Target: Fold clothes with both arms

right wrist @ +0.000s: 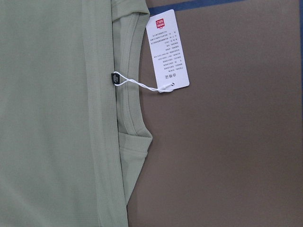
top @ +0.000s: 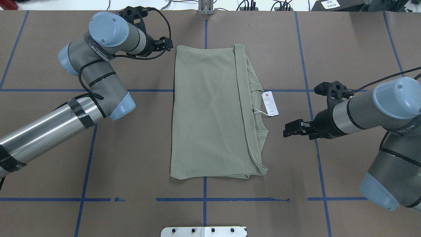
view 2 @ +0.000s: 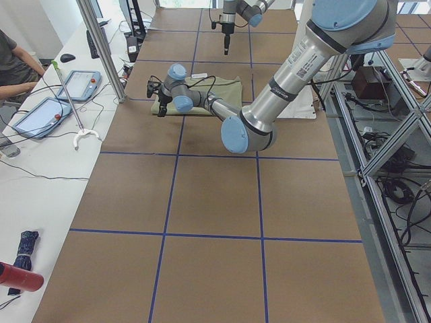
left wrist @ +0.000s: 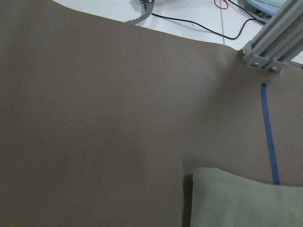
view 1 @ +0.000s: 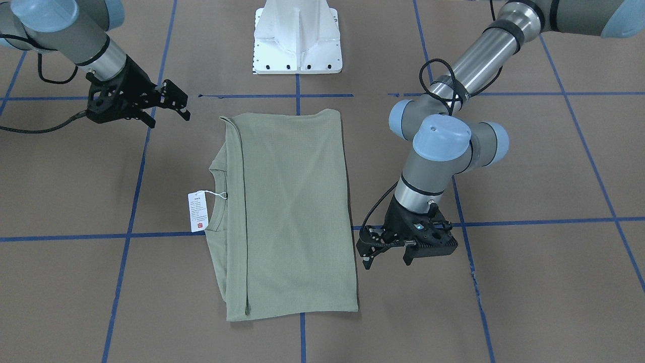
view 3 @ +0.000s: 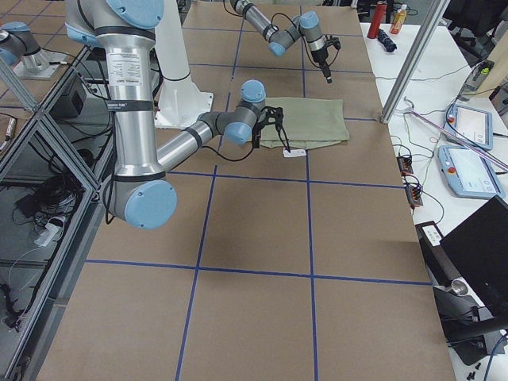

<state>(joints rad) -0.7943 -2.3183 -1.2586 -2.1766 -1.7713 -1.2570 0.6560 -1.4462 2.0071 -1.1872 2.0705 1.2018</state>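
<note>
Printed on the white hang tag [right wrist: 167, 49]: a small red square with white letters at the top, too blurred to read, then rows of fine dark print, equally illegible. Tied by white string [right wrist: 142, 86] to a tiny black label [right wrist: 113, 78] at the shirt [right wrist: 47, 118] neck, marking unreadable. White lettering along the left arm [top: 98, 52] grey sleeve and dark lettering down the right arm [view 3: 127, 103] silver tube, both too small to make out.

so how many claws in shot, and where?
2. Left claw off the shirt's far corner, opposite the collar; right claw off its collar side, near the hang tag. Neither touches cloth.
</note>
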